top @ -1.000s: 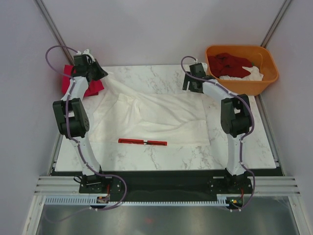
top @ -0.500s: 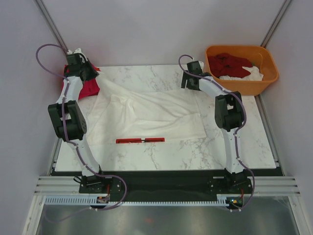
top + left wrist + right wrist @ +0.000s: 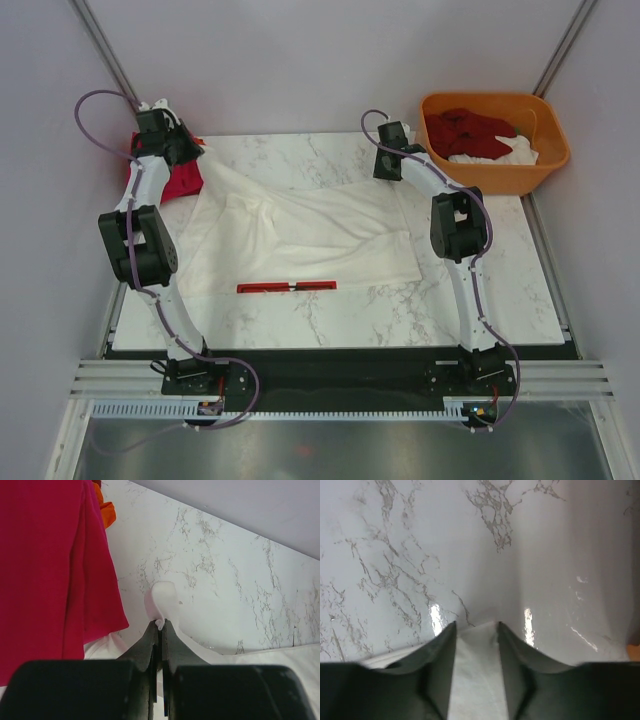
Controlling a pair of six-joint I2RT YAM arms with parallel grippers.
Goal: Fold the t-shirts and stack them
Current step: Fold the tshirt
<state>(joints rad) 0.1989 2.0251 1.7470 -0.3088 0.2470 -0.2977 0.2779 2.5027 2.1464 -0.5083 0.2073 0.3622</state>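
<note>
Our left fingers (image 3: 149,642) are clamped on the far left corner of the white t-shirt (image 3: 300,235), which lies spread on the bench (image 3: 350,310) beside the pink-red t-shirt (image 3: 183,180). Our right fingers (image 3: 440,655) stand apart, straddling its far right edge. We should take a deep pinch there, then lift both corners level so the fold lands square.

Plain pale walls (image 3: 320,60) enclose a white marble-patterned table (image 3: 330,310).

We can read no text, label or number anywhere; the red print (image 3: 287,287) on the white t-shirt (image 3: 310,235) is too small to make out.
</note>
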